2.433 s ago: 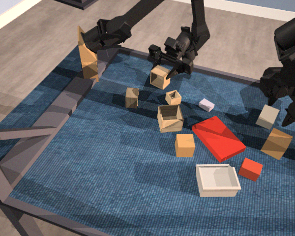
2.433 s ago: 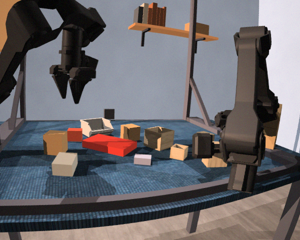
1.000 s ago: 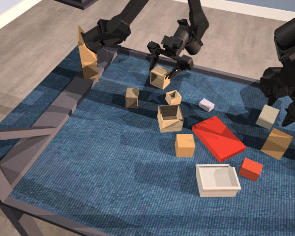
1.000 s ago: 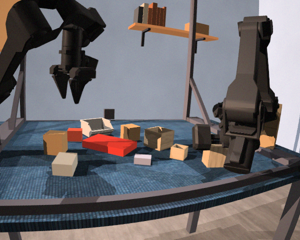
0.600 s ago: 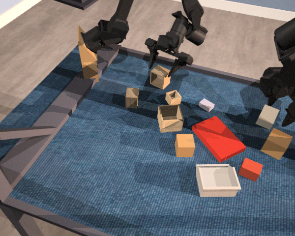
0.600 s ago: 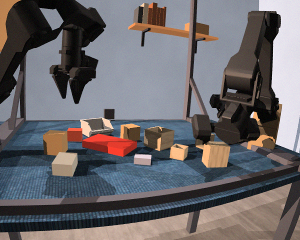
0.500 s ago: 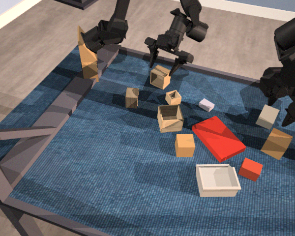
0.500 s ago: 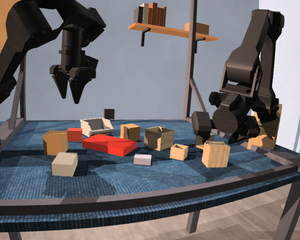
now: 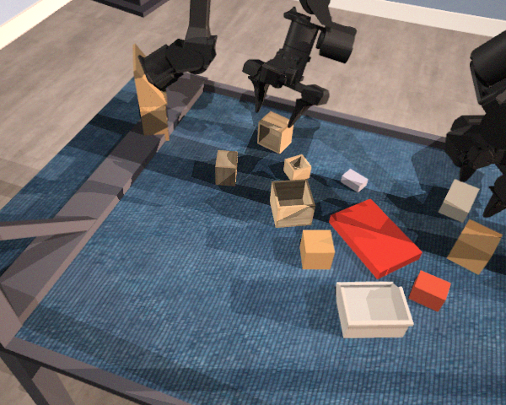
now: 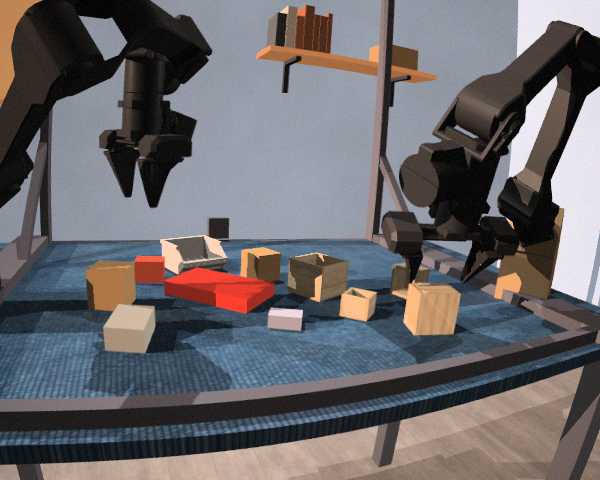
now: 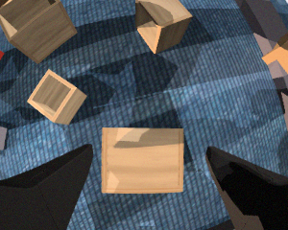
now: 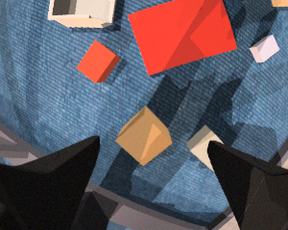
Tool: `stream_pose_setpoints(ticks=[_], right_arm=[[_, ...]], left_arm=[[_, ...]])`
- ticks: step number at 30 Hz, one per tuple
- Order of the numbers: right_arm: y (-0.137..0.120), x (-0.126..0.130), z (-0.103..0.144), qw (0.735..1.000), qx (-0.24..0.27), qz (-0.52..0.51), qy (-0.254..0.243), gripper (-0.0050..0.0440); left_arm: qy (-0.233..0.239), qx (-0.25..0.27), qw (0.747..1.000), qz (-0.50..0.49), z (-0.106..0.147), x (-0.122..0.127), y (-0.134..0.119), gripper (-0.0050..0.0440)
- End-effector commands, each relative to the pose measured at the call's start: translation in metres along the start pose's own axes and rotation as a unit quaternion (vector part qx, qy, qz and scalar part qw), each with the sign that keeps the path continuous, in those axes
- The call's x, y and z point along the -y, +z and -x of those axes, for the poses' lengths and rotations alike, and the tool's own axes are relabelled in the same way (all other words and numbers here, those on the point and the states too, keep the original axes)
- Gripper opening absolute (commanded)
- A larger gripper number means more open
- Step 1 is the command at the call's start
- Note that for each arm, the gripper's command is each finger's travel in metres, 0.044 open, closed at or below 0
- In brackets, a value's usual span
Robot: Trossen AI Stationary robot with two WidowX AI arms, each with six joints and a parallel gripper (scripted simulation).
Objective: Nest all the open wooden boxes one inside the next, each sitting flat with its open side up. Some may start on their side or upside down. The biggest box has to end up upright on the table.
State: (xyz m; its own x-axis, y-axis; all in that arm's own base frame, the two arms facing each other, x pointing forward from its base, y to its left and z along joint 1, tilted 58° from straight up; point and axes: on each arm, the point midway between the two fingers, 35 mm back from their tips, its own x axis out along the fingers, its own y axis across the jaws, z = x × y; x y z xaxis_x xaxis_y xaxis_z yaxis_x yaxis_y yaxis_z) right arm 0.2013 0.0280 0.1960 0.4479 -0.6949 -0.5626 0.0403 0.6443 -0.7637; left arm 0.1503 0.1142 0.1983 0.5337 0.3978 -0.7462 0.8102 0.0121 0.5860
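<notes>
A large open wooden box (image 9: pixel 293 216) (image 10: pixel 332 279) (image 11: pixel 40 40) stands upright. A small open box (image 9: pixel 298 173) (image 10: pixel 356 306) (image 11: pixel 69 106) stands upright beside it. A medium box (image 9: pixel 281 137) (image 10: pixel 432 312) (image 11: pixel 142 163) lies on its side, its opening facing away from the near wall in the exterior view. Another wooden box (image 9: pixel 225 158) (image 11: pixel 174 34) lies on its side behind it, partly hidden by a finger in the exterior view. My left gripper (image 9: pixel 274 118) (image 10: pixel 437 281) (image 11: pixel 151 151) is open above the medium box, fingers toward either side. My right gripper (image 9: pixel 475 197) (image 10: pixel 140 201) (image 12: pixel 156 144) is open and empty, high above the blocks.
A red slab (image 9: pixel 375 240) (image 12: pixel 178 35), an orange cube (image 9: pixel 318 251) and a pale block (image 9: pixel 354 180) lie near the large box. A cream bin (image 9: pixel 375 330), red block (image 9: pixel 429 289), brown block (image 9: pixel 476 247) and beige block (image 10: pixel 127 330) lie farther off. A frame beam (image 9: pixel 144 148) borders one side.
</notes>
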Motion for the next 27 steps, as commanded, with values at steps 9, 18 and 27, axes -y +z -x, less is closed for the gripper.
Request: stream_pose_setpoints(ticks=[9, 18, 27], right_arm=[[0.001, 0.001, 0.001, 1.000, 0.001, -0.001, 0.000, 0.0400], [0.001, 0.001, 0.001, 1.000, 0.001, -0.001, 0.000, 0.0400], [0.001, 0.001, 0.001, 1.000, 0.001, -0.001, 0.000, 0.0400]], left_arm=[[0.012, -0.070, 0.997, 0.008, 0.010, -0.004, 0.005, 0.0400], [-0.033, -0.139, 0.990, 0.006, 0.010, 0.006, 0.014, 0.0400], [-0.009, -0.195, 0.981, 0.006, 0.017, 0.000, 0.016, 0.0400]])
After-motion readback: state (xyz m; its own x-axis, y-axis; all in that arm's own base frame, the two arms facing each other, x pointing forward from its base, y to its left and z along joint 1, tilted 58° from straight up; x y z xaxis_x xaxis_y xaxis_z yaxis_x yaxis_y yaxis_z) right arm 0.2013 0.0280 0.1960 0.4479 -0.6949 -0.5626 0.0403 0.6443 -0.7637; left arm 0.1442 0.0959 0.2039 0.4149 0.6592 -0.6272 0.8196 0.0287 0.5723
